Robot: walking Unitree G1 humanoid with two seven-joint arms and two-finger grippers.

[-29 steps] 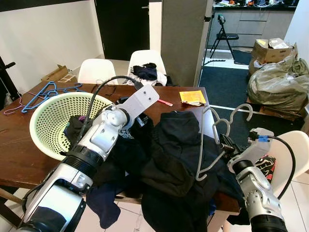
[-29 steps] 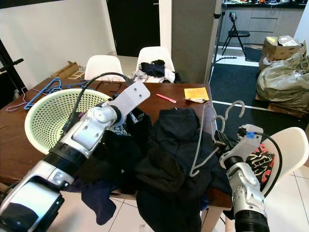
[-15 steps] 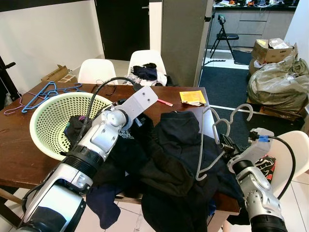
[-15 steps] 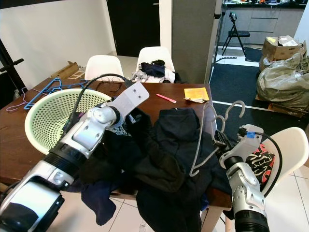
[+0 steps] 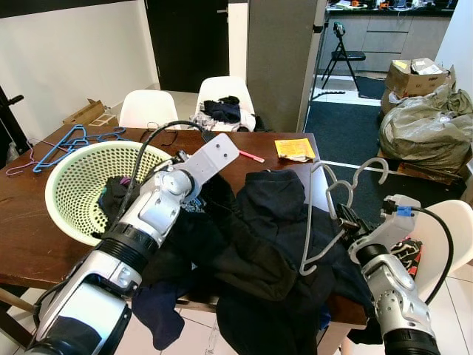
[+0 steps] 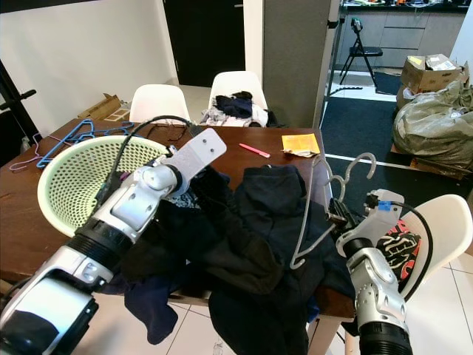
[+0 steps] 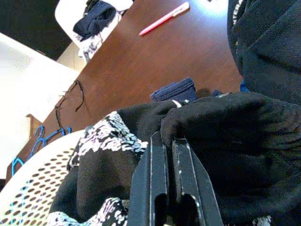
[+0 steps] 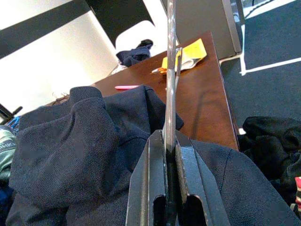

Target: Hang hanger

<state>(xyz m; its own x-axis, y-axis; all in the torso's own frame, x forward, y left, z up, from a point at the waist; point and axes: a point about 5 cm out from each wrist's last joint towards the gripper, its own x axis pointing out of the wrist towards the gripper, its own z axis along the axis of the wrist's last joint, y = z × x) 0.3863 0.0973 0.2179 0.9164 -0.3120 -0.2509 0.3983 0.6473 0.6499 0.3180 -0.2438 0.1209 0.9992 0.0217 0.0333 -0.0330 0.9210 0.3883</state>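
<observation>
Hanger (image 5: 325, 222): grey wire, upright over the bench's (image 5: 29, 237) right edge, beside the black clothes (image 5: 259, 229).
Right gripper (image 8: 168, 141): fingers clamped on its lower wire.
Left gripper (image 7: 168, 141): fingers nearly closed, apparently pinching black cloth.
Handling: light, springy, slippery; grip near a bend.

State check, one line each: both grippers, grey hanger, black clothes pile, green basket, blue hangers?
Left gripper: shut on black clothes pile.
Right gripper: shut on grey wire hanger, held upright.
Pale green perforated laundry basket: tilted, dark clothes inside.
Blue plastic hangers: lying on brown wooden table.
</observation>
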